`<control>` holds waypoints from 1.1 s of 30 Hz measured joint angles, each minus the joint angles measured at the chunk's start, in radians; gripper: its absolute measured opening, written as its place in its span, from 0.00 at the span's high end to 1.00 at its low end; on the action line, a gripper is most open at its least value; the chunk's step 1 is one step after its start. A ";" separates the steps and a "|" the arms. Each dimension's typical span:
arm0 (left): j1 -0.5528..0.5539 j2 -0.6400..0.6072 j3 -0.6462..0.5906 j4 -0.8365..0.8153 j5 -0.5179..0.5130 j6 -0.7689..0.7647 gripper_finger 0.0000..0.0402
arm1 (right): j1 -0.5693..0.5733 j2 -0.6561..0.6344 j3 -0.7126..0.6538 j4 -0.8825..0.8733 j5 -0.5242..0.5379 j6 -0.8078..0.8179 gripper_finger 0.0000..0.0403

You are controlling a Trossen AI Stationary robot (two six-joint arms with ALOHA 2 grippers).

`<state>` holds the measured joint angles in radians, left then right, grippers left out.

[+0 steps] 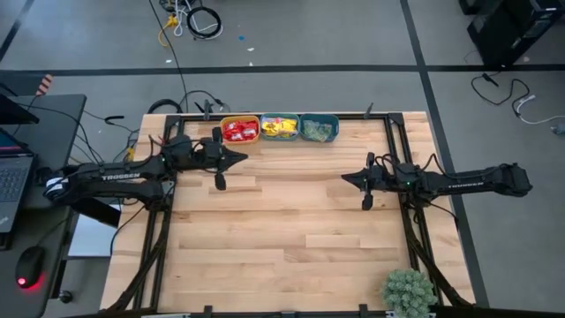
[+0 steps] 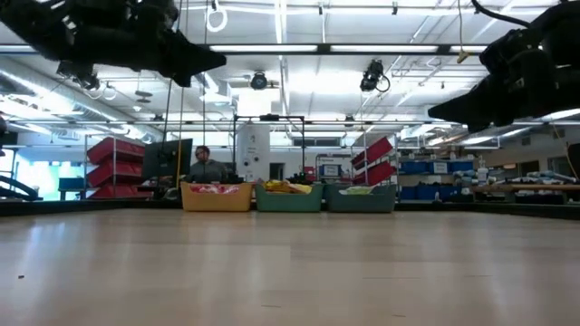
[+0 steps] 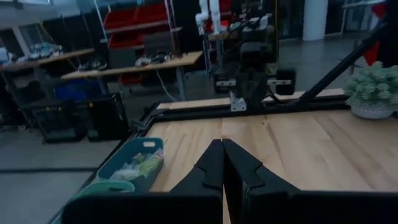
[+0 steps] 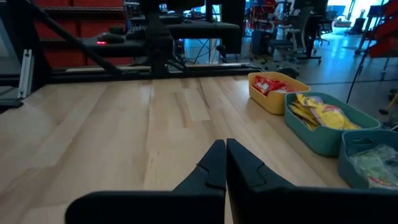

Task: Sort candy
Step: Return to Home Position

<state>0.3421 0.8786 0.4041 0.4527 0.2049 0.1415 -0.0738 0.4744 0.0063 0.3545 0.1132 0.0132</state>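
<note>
Wooden surface [image 1: 282,238]: pale planks inside a black frame, with three bins in one row along the far edge.
Bins, count: three, side by side and touching. One orange bin [image 4: 268,103] at the left arm's end of the row, one middle teal bin [image 4: 311,140], and one end teal bin [image 4: 348,172] nearest the right arm's side.
Red candy [image 1: 239,132]: one heap of small wrapped packets, all inside the orange bin. Too small to count singly.
Yellow candy [image 1: 280,128]: one heap, piled in the middle teal bin and rising just above its rim in the low view.
Pale green candy [image 1: 319,131]: one heap of clear-greenish packets in the end teal bin.
Arms, count: two, dark, both raised clear of the surface in the low view.
Left gripper [image 1: 244,158]: over the left half of the surface, near the orange bin but apart from it, pointing toward the middle.
Left fingers [image 3: 208,167]: two, pressed together along their length, holding nothing.
Right gripper [image 1: 343,177]: over the right half, well apart from the bins, pointing toward the middle.
Right fingers [image 4: 211,163]: two, closed against each other, holding nothing.
Potted plant [image 1: 409,291]: one, at the near right corner.
Person [image 2: 205,167]: one, in the room beyond the bins.
</note>
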 joint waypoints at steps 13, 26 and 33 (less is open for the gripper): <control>-0.017 -0.229 -0.345 0.320 -0.054 -0.172 1.00 | 0.000 0.000 0.000 -0.022 0.002 0.021 1.00; -0.017 -0.620 -0.395 -0.035 -0.107 -0.168 1.00 | 0.001 -0.030 0.000 -0.127 0.002 0.069 1.00; -0.035 -0.873 -0.395 -0.280 -0.105 -0.153 1.00 | 0.011 -0.126 0.000 -0.189 0.002 0.017 1.00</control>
<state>0.3071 0.0056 0.0086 0.1725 0.1004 -0.0110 -0.0628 0.3483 0.0063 0.1653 0.1151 0.0304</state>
